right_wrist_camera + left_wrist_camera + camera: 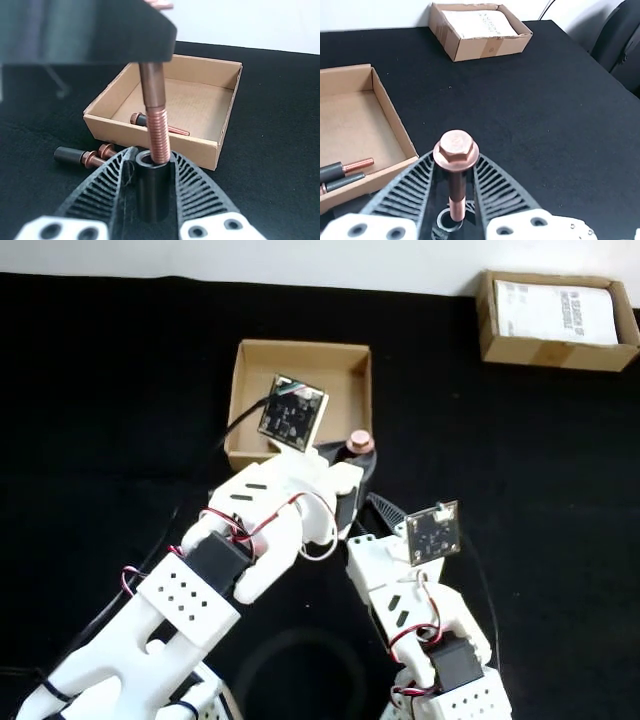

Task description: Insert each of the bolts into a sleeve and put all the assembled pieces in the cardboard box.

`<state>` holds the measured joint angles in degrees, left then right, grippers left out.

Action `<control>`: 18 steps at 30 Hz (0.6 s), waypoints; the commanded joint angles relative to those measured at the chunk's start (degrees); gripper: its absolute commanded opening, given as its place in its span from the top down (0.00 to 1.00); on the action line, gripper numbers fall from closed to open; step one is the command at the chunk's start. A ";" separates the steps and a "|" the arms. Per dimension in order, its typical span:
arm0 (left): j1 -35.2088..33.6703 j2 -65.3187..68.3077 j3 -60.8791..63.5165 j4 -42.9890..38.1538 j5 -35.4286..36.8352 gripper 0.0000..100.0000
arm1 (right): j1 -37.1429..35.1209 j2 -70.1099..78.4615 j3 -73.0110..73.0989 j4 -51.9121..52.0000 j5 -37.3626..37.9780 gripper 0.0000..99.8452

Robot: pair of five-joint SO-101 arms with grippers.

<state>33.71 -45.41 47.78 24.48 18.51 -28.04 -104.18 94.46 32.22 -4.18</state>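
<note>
On the black table [110, 390], the left wrist view looks into the cardboard box [390, 115], where two assembled pieces [342, 172] lie side by side; the right wrist view adds a loose black sleeve and two bare bolts lying on the table outside the box's wall. Just right of the box, the left gripper [455, 172] clamps a copper hex bolt [455, 150] upright, head up. Beneath it the right gripper [152, 162] squeezes a black sleeve [152, 195] upright, the bolt's threaded tip at its mouth. Far right sits a second box [540, 352] holding a printed sheet
</note>
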 commanded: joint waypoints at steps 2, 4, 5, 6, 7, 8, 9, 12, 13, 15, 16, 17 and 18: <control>0.31 -0.22 -1.36 -1.76 -2.55 0.99 | 0.84 -0.84 -0.84 -1.01 -0.26 0.99; 0.31 -0.22 -1.80 -1.41 -3.08 0.99 | 0.84 -0.84 -0.84 -1.01 -0.26 0.99; 0.31 -0.22 -1.80 -1.41 -3.08 0.99 | 0.84 -0.84 -0.84 -1.01 -0.26 0.99; 0.31 -0.22 -1.80 -1.32 -3.08 0.99 | 0.84 -0.84 -0.84 -1.01 -0.26 0.99; 0.31 -0.22 -1.80 -1.32 -3.08 0.99 | 0.84 -0.84 -0.84 -1.01 -0.26 0.99; 0.31 -0.22 -1.80 -1.32 -3.08 0.99 | 0.84 -0.84 -0.84 -1.01 -0.26 0.99; 0.31 -0.22 -1.63 -1.32 -2.90 0.99 | 0.84 -0.84 -0.84 -1.01 -0.26 0.99; 0.84 -0.22 0.04 -1.41 -2.73 0.99 | 0.84 -0.84 -0.84 -1.01 -0.26 0.99; 0.92 -0.22 0.75 -1.49 -2.73 0.99 | 0.84 -0.84 -0.84 -1.01 -0.26 0.99; 0.92 -0.22 2.42 -1.67 -2.90 0.99 | 0.84 -0.84 -0.84 -1.01 -0.26 0.99; 0.75 -0.22 2.95 -1.67 -2.99 0.99 | 0.84 -0.84 -0.84 -1.01 -0.26 0.99; 0.57 -0.22 3.47 -1.67 -2.99 0.99 | 0.92 -0.84 -0.84 -1.01 -0.26 0.99; 0.48 -0.22 3.56 -1.41 -2.90 0.99 | 0.92 -0.84 -0.84 -1.01 -0.26 0.99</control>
<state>33.80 -45.41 51.56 24.13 15.87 -28.04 -104.18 94.46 32.22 -4.18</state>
